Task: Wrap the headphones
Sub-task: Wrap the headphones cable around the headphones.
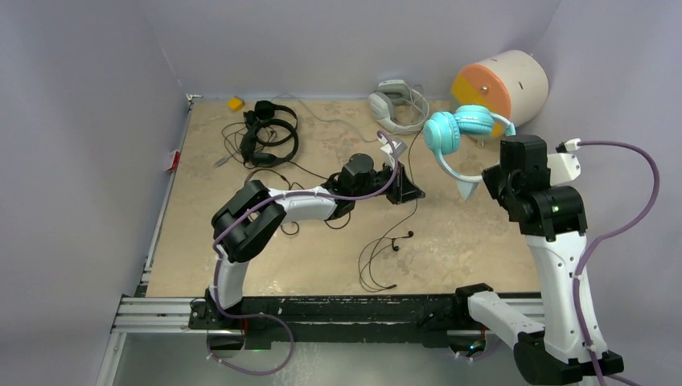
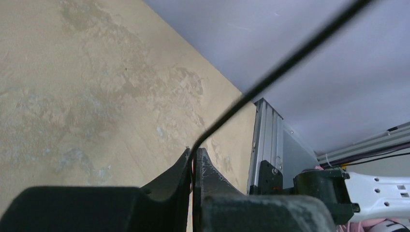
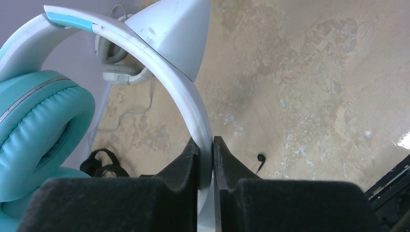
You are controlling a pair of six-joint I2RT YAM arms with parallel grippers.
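The teal headphones (image 1: pixel 450 129) with a white cat-ear band (image 3: pixel 186 94) hang above the table at the back right. My right gripper (image 1: pixel 489 182) (image 3: pixel 205 143) is shut on that band, just below one cat ear (image 3: pixel 176 29), with a teal ear cup (image 3: pixel 38 130) off to its left. Near the table's middle, my left gripper (image 1: pixel 408 190) (image 2: pixel 194 152) is shut on a thin black cord (image 2: pixel 270 79). This cord rises taut from the fingertips, and more of it lies in loops (image 1: pixel 371 261) on the table below. Two black headphones (image 1: pixel 269 133) lie at the back left.
A grey-white pair of headphones (image 1: pixel 398 104) lies at the back centre. Beside it at the back right, a cream cylinder with an orange lid (image 1: pixel 499 84) lies on its side. A small yellow piece (image 1: pixel 235 103) sits in the back left corner. Purple walls close in three sides.
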